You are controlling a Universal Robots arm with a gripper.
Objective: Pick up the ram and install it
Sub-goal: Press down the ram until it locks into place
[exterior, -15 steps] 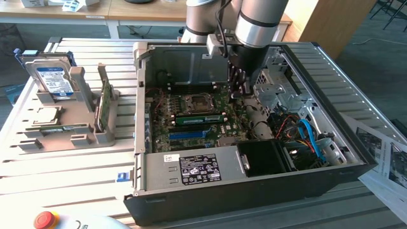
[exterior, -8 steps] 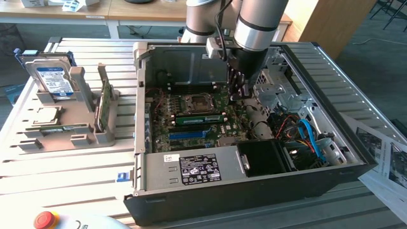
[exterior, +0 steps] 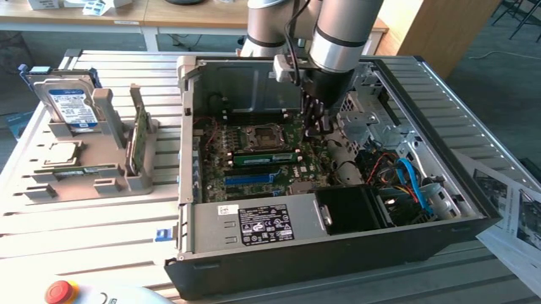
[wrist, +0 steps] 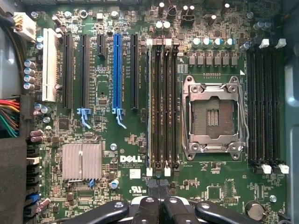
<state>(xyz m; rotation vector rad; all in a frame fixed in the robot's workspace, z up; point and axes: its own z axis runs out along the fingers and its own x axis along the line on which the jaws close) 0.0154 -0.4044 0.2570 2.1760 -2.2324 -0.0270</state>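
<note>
I see the open computer case (exterior: 338, 234) lying on the slatted desk (exterior: 85, 228), its motherboard (exterior: 253, 158) facing up. To the exterior view's left of the case stands a grey holder (exterior: 106, 158) carrying the blue-labelled hard drive (exterior: 70, 104), a processor chip (exterior: 61, 152) and an upright green card (exterior: 139, 136). A red stop button (exterior: 61, 291) sits at the near left edge, and printed sheets (exterior: 511, 209) lie on the right.

The ram (exterior: 263, 158) is a green stick lying in the memory slots just near the empty processor socket (exterior: 263, 135), inside the case. In the wrist view I look straight down on the board: the socket (wrist: 212, 116), black memory slots (wrist: 162, 102) beside it, more slots (wrist: 266, 102) on its other side, a blue expansion slot (wrist: 117, 70) and a finned heatsink (wrist: 83, 161).

The arm reaches down into the far right part of the case, close to the drive cage (exterior: 368, 123) and the bundled cables (exterior: 397, 177). The fingers (wrist: 159, 205) are pressed together with nothing between them, hovering above the board and clear of the ram.
</note>
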